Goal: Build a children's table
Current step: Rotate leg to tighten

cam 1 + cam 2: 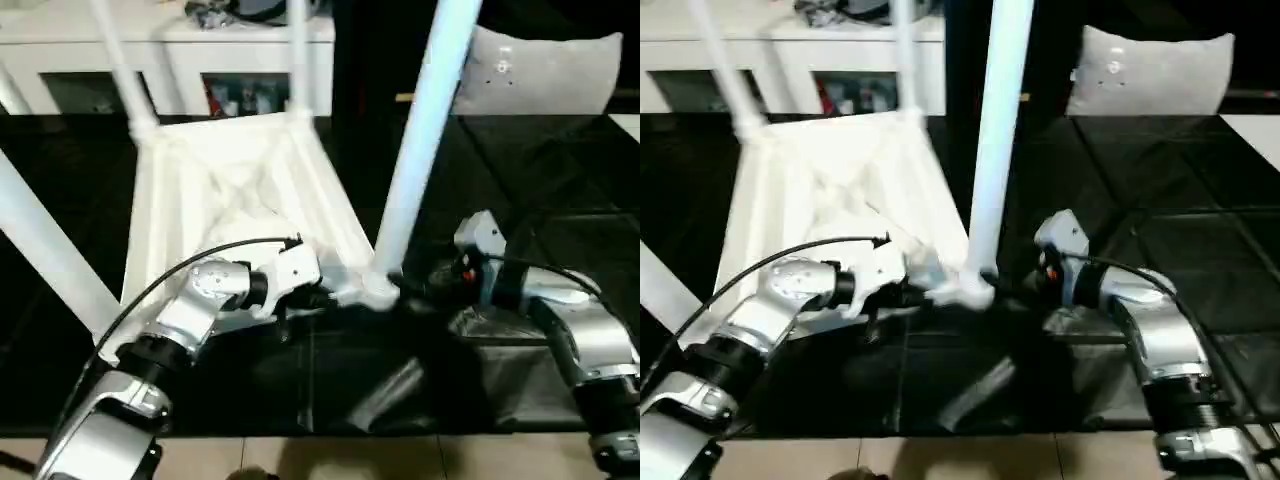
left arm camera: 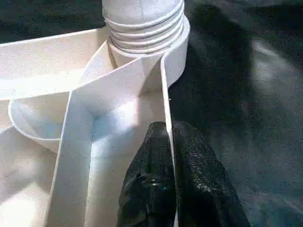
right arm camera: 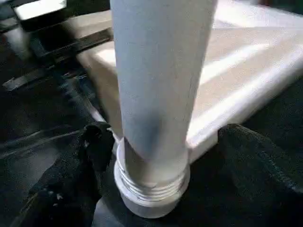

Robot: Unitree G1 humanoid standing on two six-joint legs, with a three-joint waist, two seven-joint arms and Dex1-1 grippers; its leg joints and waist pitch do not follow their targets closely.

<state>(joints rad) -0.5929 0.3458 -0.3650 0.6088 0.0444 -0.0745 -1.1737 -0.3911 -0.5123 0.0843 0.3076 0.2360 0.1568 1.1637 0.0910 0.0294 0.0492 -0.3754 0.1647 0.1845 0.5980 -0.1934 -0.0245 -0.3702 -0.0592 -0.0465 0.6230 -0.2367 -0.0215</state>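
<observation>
From my seat, what matters is the near-corner leg [image 1: 425,130]: its long axis rises almost upright, leaning slightly, from the corner socket [image 2: 177,42] nearest me, and it stands between the jaws of my right gripper [image 3: 156,156], which sits closer to it than the left. Those jaws are spread, one black finger on either side of the leg's base, and I can't tell whether they actually touch it. Several thread ridges show above the socket rim, so I judge the leg isn't fully seated and the next turn falls to the right arm. My left gripper [image 2: 171,179] has its jaws pressed together on the thin side wall of the table top [image 1: 235,180], just beside that socket, steadying it. The top lies upside down on the glossy black sheet covering the work table, ribbed underside up, with other legs standing at the remaining corners. Everything is smooth white moulded plastic: tapered tubes, thin ribs, round sockets.
</observation>
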